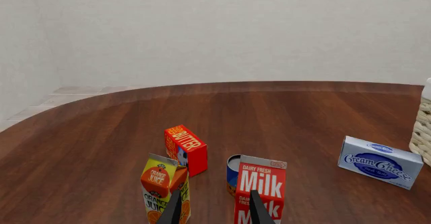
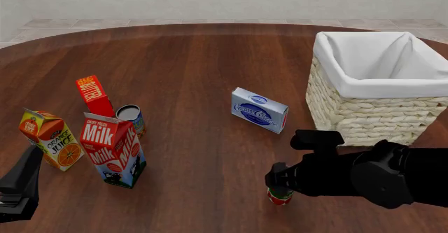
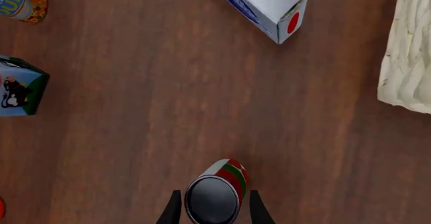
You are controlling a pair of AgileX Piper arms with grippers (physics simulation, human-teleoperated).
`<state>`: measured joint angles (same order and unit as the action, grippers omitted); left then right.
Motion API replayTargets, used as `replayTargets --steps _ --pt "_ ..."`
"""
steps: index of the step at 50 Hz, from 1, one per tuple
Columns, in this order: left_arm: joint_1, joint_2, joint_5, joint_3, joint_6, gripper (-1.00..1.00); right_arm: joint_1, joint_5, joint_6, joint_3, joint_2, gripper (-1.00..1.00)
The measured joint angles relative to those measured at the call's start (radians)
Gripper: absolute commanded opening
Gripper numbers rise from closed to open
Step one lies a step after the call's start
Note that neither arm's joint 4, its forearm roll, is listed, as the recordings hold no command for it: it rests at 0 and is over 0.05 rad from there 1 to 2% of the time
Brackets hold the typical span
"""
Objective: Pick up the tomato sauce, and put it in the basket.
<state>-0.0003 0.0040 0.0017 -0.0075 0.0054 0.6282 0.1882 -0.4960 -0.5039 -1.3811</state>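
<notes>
The dark wooden tabletop [image 2: 203, 65] carries everything, and the biggest thing on it is the basket [image 2: 364, 112], standing far right with its white lining folded over the rim. The right arm [image 2: 378, 172] reaches in from the right, low over the near part of the tabletop, well in front of the basket. Among the left-hand group, the milk [image 2: 112, 149] stands upright nearest the camera, the juice [image 2: 50, 138] just to its left, the butter [image 2: 94, 96] behind them, and a blue-labelled can [image 2: 131, 118] close behind the milk. The cream cheese [image 2: 259, 109] stands on its long edge between that group and the basket, near the basket's left wall. The sauce [image 2: 280, 196] stands upright on the tabletop directly under the right hand [image 3: 214, 211], outside the basket and near its front left corner. In the right wrist view the two fingers sit on either side of the sauce's grey top, very close to it, but I cannot tell whether they press it or are only set around it. The left hand [image 1: 214, 211] hangs low at the near left edge, its fingers parted with nothing between them, pointed toward the juice and milk.
</notes>
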Motion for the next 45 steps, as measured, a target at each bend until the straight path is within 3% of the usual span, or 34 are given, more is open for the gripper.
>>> replayTargets --steps 23,24,45 --pt "0.0 0.0 0.0 0.0 0.0 1.0 0.003 -0.027 -0.004 0.01 -0.031 1.0" --pt "0.0 0.0 0.0 0.0 0.0 1.0 0.003 -0.026 -0.003 0.009 -0.031 -1.0" --pt "0.0 0.0 0.0 0.0 0.0 1.0 0.003 0.043 0.045 -0.024 0.024 -1.0"
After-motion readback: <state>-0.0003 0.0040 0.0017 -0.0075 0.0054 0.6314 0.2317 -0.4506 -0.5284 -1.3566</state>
